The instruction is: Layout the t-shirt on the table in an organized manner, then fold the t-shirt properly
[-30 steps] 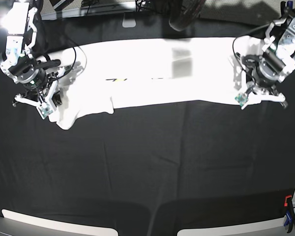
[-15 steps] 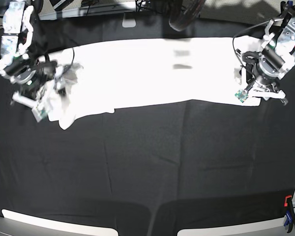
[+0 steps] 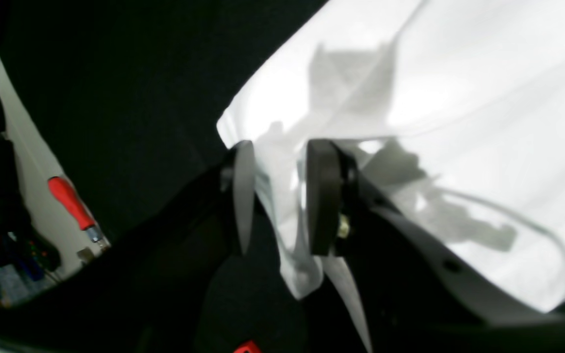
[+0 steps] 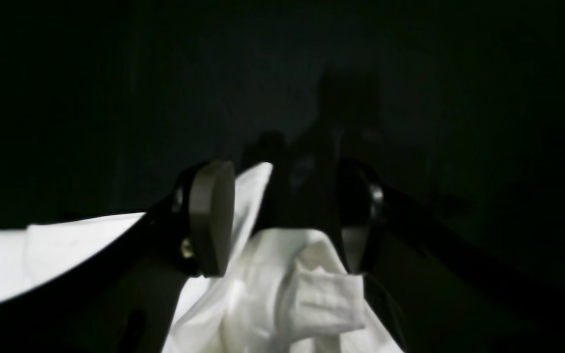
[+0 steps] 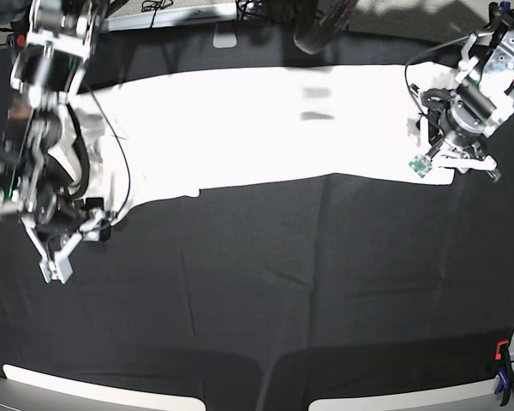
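White cotton stretches in a long band across the far half of the surface [image 5: 257, 291], and that's the t-shirt [image 5: 265, 128], plain side up, no print readable from the base view. Big change in the last second: the right tool [image 5: 58, 248], which had been clamped at the shirt's end near the surface's left edge, has sprung open and swung away toward the near side, now out over bare black cloth. In its own wrist view the right tool [image 4: 282, 215] has its jaws spread wide, with a bunched sleeve or corner of the t-shirt [image 4: 302, 294] lying loose between and below them, nothing pinched. That end looks dropped, rumpled, not yet squared.

Over at the right edge, the left tool [image 5: 452, 158] has eased off as well. The wrist view shows the left tool [image 3: 282, 196] partly apart, jaws straddling the shirt's hem; the t-shirt [image 3: 410, 98] edge runs up between them, maybe brushing one pad, but I see daylight, so no firm pinch.

My read: the stretch-out pull is finished and both ends have been released. Layout is roughly done, though the left-edge end needs smoothing before any fold begins.
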